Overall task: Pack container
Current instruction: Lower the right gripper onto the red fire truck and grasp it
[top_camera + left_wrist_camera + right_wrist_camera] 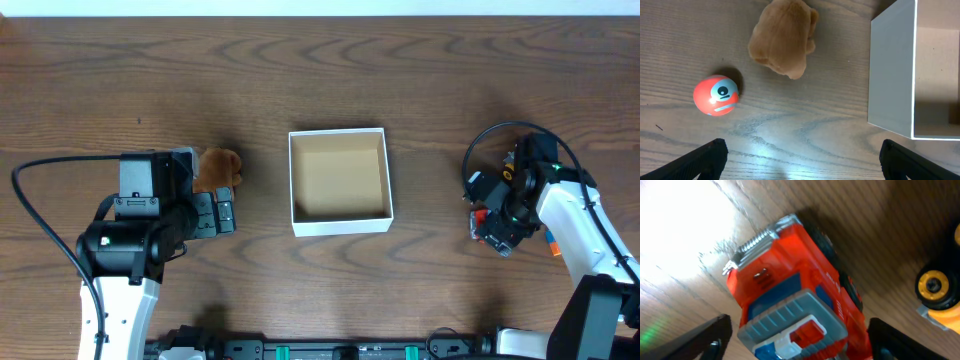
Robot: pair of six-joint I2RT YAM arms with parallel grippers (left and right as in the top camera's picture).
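Around the red truck, right tool spread wide.

From overhead, the left arm covers part of the brown plush toy and hides the red ball entirely. The right gripper hides most of the red truck. The left wrist view crops the container at right, and the right wrist view crops a yellow toy

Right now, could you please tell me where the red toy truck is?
In the right wrist view, the red toy truck sits between the right end effector's fingers, right of the container, beside a yellow toy.
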